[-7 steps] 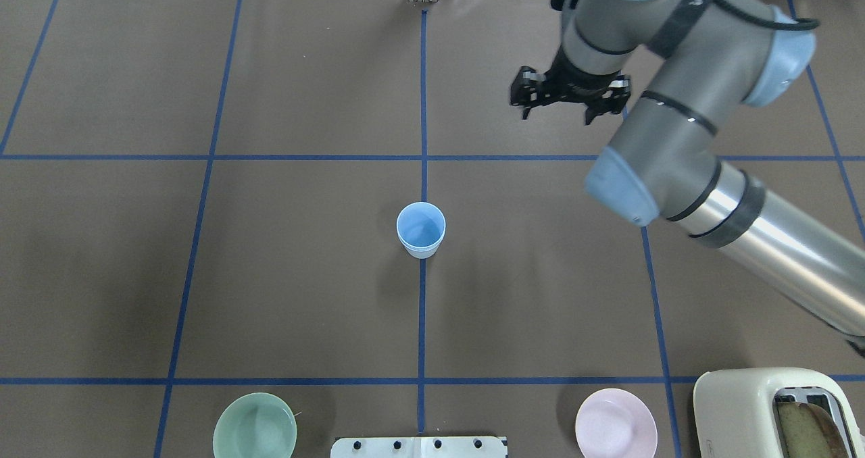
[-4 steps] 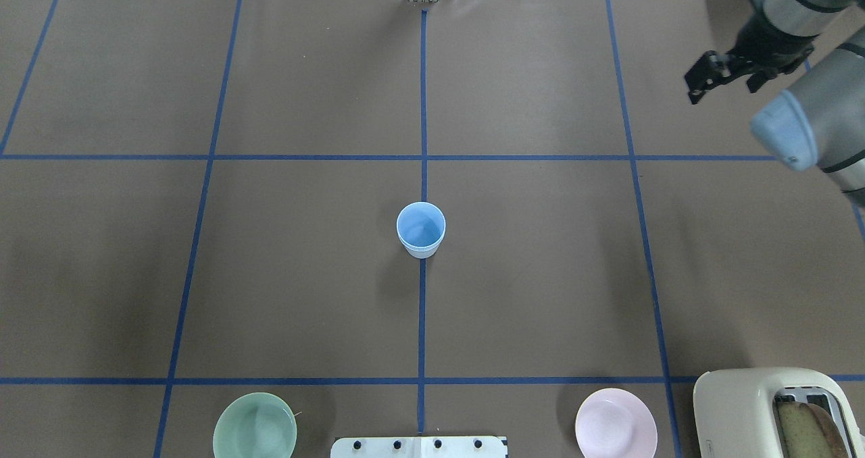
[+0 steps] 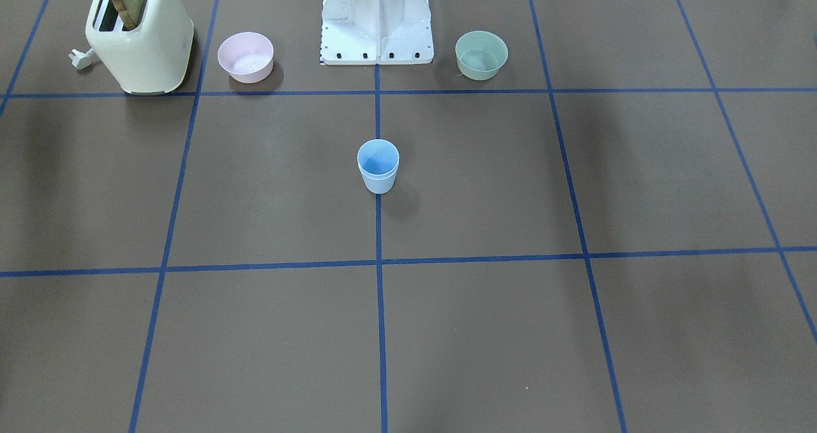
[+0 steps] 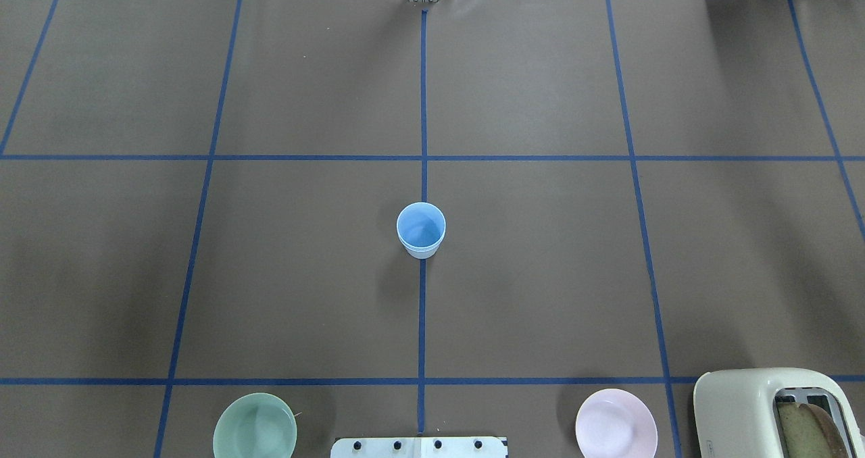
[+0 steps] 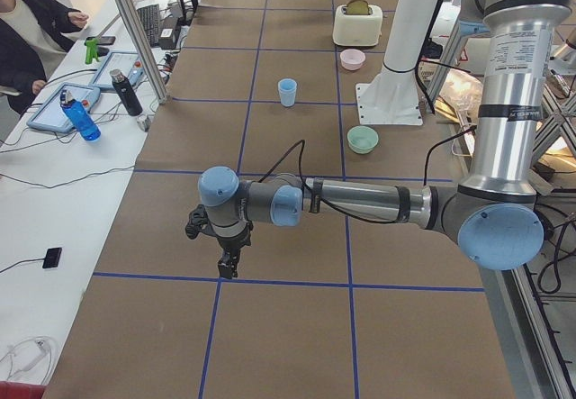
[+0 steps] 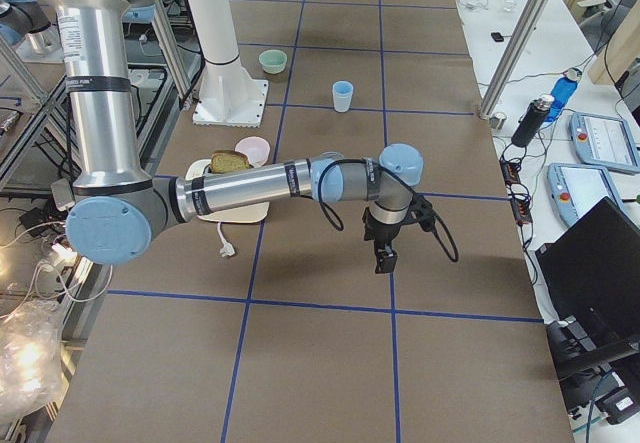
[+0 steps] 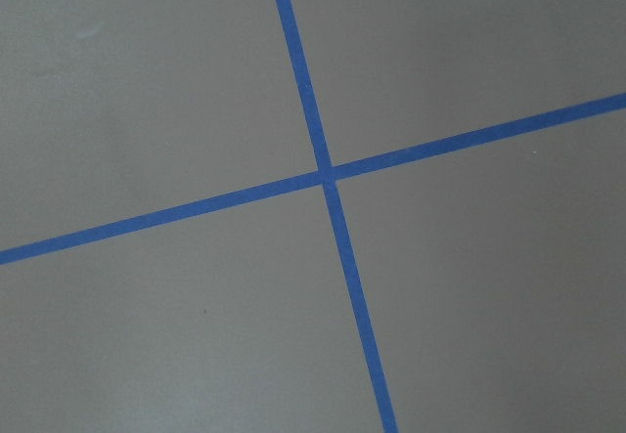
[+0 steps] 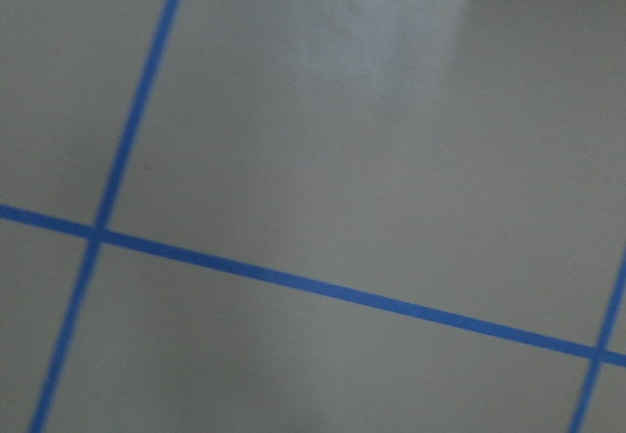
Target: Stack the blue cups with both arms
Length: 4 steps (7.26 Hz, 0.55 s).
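The blue cups (image 4: pixel 420 230) stand upright at the table's centre on the blue tape line. They look nested, with a second rim just under the top one. They also show in the front view (image 3: pixel 378 166) and both side views (image 5: pixel 287 92) (image 6: pixel 342 95). My left gripper (image 5: pixel 229 259) hangs over bare table far to the left of the cups. My right gripper (image 6: pixel 385 253) hangs far to their right. Both show only in the side views, and both are open. The wrist views show only table and tape.
A green bowl (image 4: pixel 255 426), a pink bowl (image 4: pixel 615 423) and a cream toaster (image 4: pixel 777 411) with bread stand along the robot's edge, beside the white pedestal base (image 4: pixel 419 446). A person sits at a side table with bottles and tablets (image 5: pixel 81 115).
My right arm has swung to the right and left the overhead view. The cups have not moved.
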{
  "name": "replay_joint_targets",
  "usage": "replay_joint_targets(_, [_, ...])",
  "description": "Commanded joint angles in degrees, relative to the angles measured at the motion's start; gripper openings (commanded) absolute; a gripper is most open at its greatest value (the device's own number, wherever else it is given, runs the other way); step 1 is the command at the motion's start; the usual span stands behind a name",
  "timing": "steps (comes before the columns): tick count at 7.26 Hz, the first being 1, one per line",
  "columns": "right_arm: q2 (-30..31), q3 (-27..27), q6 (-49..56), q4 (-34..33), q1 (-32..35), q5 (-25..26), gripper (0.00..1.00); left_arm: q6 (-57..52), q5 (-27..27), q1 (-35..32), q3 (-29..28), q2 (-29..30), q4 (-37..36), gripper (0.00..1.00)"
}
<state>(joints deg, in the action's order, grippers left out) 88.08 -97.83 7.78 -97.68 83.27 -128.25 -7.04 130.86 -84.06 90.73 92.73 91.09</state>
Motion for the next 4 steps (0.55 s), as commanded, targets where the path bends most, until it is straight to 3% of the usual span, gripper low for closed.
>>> replay_joint_targets(1, [7.2,0.3,0.9,4.2,3.6,-0.1,1.00,0.0,0.5,0.0,1.0,-1.1,0.0,0.99])
replay_joint_targets(4, [7.2,-0.2,-4.3,6.4,3.7,-0.7,1.00,0.1,0.5,-0.1,2.1,-1.9,-0.2,0.99])
